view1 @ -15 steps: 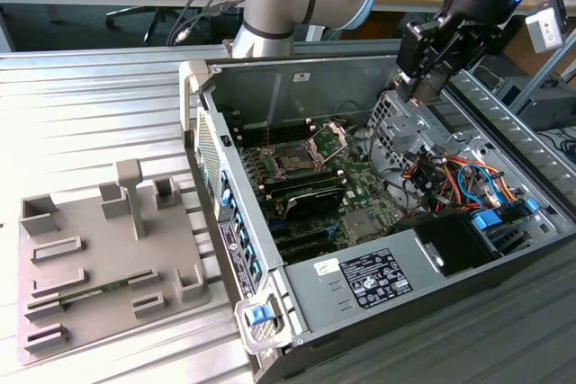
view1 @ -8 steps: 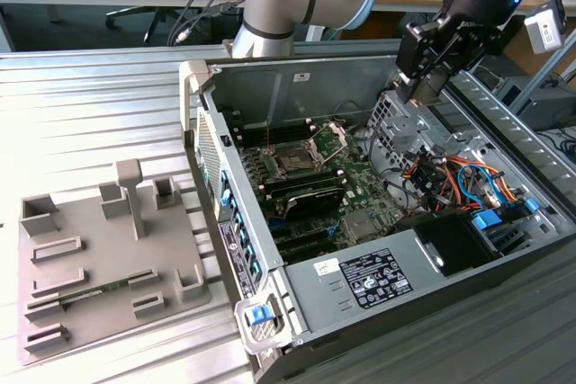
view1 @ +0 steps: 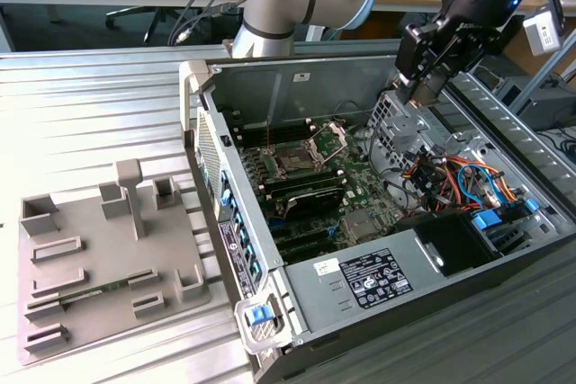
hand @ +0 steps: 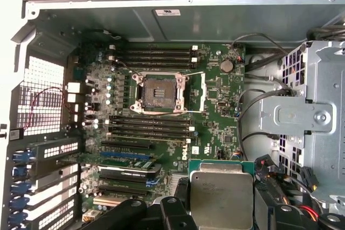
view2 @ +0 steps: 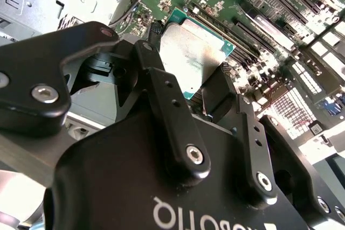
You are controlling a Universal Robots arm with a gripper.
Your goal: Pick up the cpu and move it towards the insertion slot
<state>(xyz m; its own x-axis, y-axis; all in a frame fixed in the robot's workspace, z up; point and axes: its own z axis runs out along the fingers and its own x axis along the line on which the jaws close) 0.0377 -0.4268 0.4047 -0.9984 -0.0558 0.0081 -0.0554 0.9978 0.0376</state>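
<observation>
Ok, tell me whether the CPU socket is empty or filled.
Empty: the insertion slot shows its bare dark centre, frame open. The cpu is held in the gripper, apart from it.

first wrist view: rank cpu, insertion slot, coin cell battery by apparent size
1. cpu, held in the end effector; nearness to the camera inflates it.
2. insertion slot.
3. coin cell battery, clearly smallest.
</observation>
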